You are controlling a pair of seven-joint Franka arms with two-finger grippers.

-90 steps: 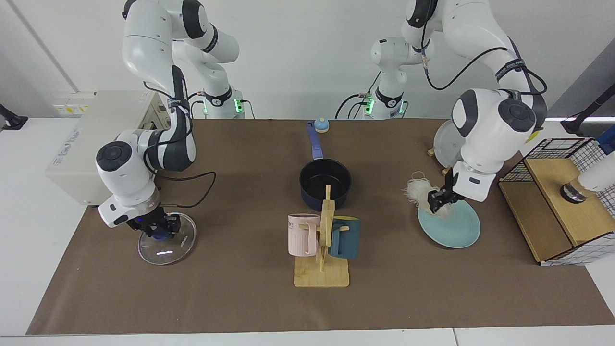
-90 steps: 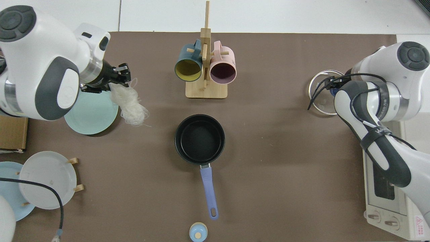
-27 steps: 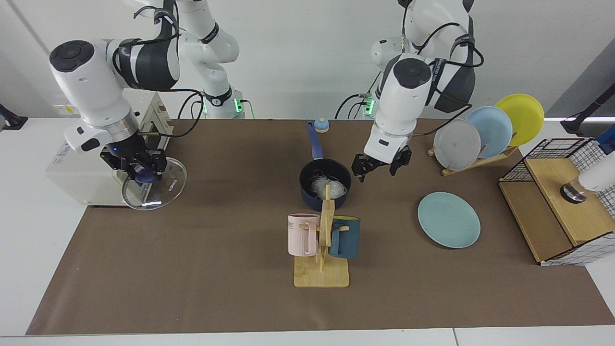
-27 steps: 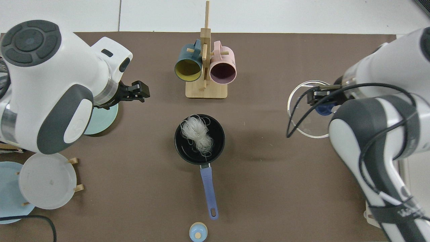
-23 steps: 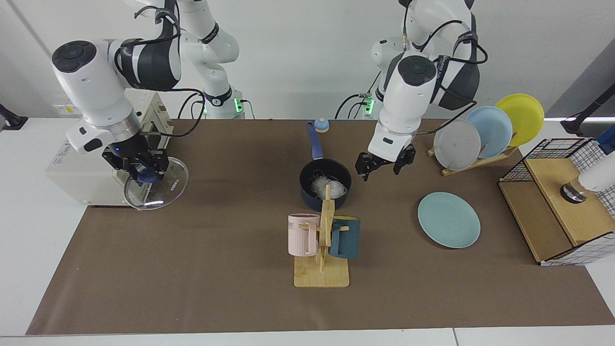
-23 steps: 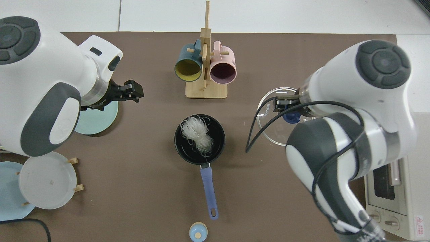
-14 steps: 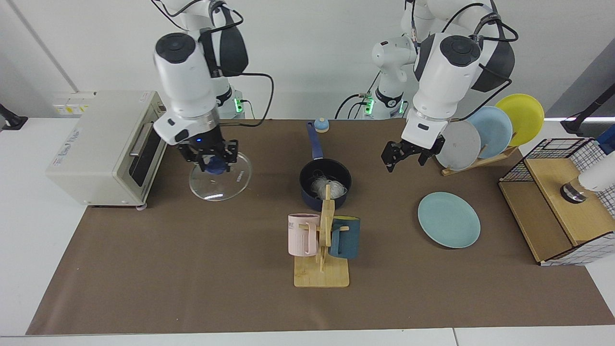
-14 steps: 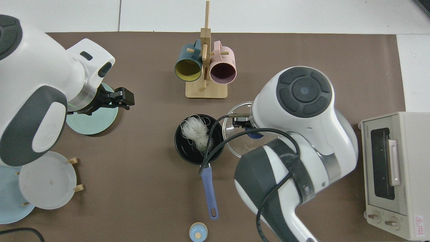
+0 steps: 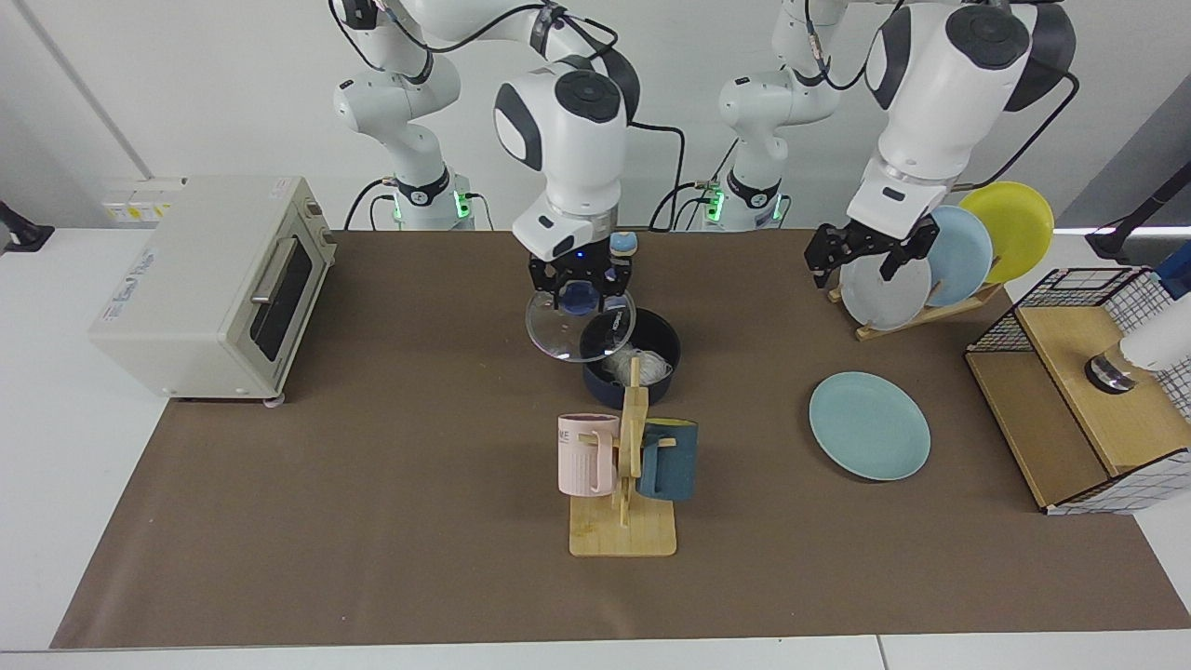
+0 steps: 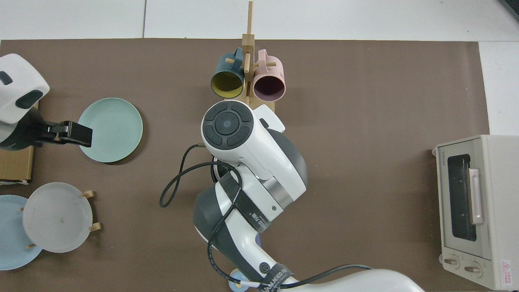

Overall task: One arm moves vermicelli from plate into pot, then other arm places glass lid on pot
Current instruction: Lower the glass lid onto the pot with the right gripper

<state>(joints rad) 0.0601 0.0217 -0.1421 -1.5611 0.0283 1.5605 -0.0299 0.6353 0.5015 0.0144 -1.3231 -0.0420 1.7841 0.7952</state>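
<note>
Vermicelli (image 9: pixel 642 365) is lying in the pot (image 9: pixel 651 383). Right pincer (image 9: pixel 579 290) is gripping the glass lid (image 9: pixel 558 330) at the pot's ten o'clock. Left pincer (image 9: pixel 861 253) is hanging wide at two o'clock.

The glass lid (image 9: pixel 579 326) is clear and glossy. The plate (image 9: pixel 869 425) looks matt and smooth. The mug stand (image 9: pixel 623 533) is pale wood.
</note>
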